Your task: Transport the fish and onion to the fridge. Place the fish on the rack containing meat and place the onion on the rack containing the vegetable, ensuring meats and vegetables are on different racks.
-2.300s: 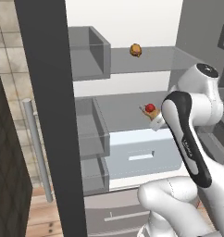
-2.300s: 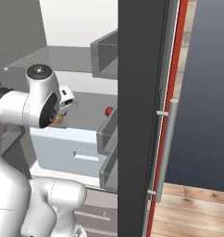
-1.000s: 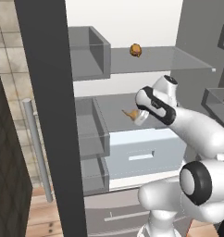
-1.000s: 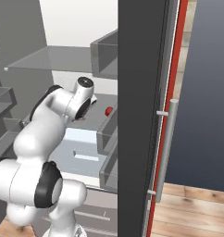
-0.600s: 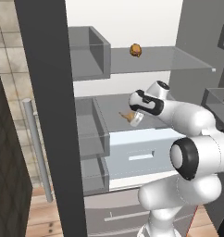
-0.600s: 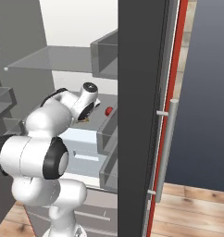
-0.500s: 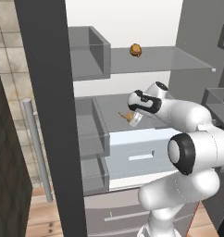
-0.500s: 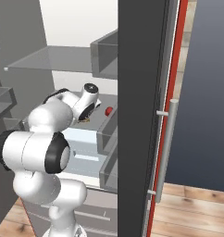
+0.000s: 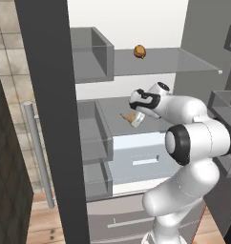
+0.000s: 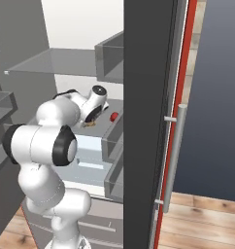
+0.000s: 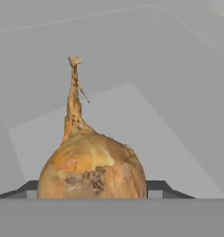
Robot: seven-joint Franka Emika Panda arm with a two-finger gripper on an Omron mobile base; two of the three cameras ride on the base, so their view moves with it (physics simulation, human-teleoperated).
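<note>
Golden-tan and papery, the onion (image 11: 92, 166) sits clamped in the end effector (image 9: 135, 116), its bulb pressed between the two tips and its thin stalk pointing away from the hand, out over a flat grey shelf. In the left base view the onion (image 9: 130, 118) hangs just above the lower shelf (image 9: 112, 107) inside the fridge (image 9: 198, 57), stalk aimed toward the left side bins (image 9: 93, 138). It looks not yet set down, though whether it touches the shelf cannot be told.

From the right base view, the vegetable (image 10: 113, 116), a small red ball, rests on that same lower shelf, just to the right of the hand. One level up, the meat (image 9: 140, 51) sits toward the far edge of the rack containing meat (image 9: 184, 59), well apart from the onion.

By my reading, the onion is at the correct rack and only its release remains. No fish lies on the upper rack beside the meat, so that half of the job appears still to be done.
</note>
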